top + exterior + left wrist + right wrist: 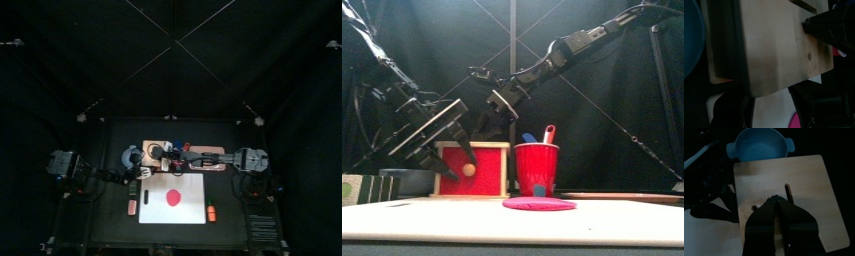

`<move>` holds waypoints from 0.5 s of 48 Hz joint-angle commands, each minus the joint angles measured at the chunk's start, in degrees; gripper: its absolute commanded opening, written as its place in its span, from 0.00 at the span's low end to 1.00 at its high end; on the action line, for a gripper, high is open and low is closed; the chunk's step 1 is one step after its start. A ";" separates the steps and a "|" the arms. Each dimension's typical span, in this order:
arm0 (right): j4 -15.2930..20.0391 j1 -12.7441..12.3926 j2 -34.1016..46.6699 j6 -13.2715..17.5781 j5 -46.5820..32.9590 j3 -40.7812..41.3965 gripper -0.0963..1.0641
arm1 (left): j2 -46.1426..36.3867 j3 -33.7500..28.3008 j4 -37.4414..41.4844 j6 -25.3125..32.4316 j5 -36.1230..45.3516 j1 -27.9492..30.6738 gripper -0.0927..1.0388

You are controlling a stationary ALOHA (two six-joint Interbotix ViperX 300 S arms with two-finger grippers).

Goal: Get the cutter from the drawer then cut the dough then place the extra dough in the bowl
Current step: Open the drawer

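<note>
Right gripper (777, 201), jaws pinched nearly together, bears on the pale wooden box (807, 185) beneath them, likely bracing it, while left gripper (774, 98) sets wide-apart jaws at the red drawer front (489, 158); round metal cutter unseen, presumably inside.

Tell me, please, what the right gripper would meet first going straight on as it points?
Most likely the top of the wooden box, beside its slot. The right gripper points straight at that face, though the gap left is unclear.
</note>
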 commanded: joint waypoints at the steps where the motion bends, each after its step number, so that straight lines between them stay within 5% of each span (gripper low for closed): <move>1: 0.18 0.09 -0.44 0.09 0.44 -0.44 0.12 | 0.44 -1.76 0.18 0.09 -1.14 0.26 0.79; 24: 0.18 0.09 -0.09 0.09 0.44 -0.35 0.12 | 0.97 -1.93 0.00 0.09 -1.41 -0.09 0.57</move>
